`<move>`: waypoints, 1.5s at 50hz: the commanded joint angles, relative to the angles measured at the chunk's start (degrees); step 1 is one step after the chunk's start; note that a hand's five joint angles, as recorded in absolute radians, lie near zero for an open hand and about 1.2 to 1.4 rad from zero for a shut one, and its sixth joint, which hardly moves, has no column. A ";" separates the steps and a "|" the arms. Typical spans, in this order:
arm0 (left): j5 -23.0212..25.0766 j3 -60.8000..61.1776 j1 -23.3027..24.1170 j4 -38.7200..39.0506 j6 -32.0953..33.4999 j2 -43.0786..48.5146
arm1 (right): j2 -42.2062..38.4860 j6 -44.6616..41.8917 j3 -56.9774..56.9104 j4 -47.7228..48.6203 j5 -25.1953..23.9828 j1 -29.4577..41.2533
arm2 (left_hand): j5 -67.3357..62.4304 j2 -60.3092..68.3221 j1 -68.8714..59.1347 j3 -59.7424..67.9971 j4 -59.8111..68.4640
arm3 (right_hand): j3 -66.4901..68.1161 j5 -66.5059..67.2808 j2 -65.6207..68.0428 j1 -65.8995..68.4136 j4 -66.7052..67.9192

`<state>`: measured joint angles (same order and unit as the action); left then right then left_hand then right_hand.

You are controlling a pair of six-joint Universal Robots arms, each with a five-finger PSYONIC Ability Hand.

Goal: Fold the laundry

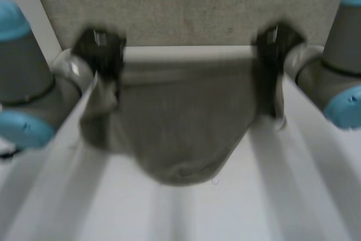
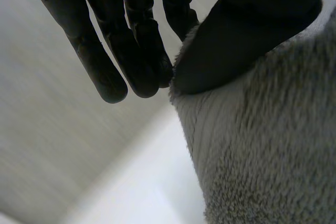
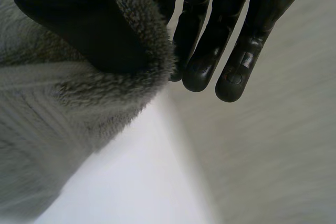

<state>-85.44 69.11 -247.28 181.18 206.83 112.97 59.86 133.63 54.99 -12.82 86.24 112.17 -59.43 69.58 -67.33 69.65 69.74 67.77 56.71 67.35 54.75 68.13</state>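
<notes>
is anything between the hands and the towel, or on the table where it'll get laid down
Nothing visible. The left hand and the right hand each pinch an upper corner of the towel, and nothing lies on the white table beneath it.

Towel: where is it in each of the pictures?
Head view: towel hangs between left hand and right hand.
Left wrist view: towel pinched under the left hand's thumb.
Right wrist view: towel pinched by the right hand's thumb.
Shared landmark: white table underneath.
</notes>
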 commanded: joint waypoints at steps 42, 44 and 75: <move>0.54 33.37 -1.27 8.58 14.21 -0.81 | 5.88 4.43 40.11 13.95 -14.00 -1.78 | 29.58 -29.73 27.48 -29.80 -29.89 | 12.23 13.29 12.65 25.25 11.87; 0.36 32.93 -1.62 8.57 14.04 -1.88 | 6.05 6.11 40.11 14.40 -14.00 -1.96 | 31.29 -31.44 29.19 -31.51 -31.60 | 12.23 13.29 12.65 25.25 11.87; 2.20 41.10 -10.49 6.63 -7.41 -13.04 | 4.12 27.91 38.79 18.26 -13.91 -7.93 | 49.96 -50.11 47.86 -50.18 -50.27 | 12.23 13.29 12.65 25.25 11.87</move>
<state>-84.56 109.18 -255.73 186.81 198.96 98.89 64.23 162.69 94.13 4.67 71.94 104.77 -6.86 16.89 -17.09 16.78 16.79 67.77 57.28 67.36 54.75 68.14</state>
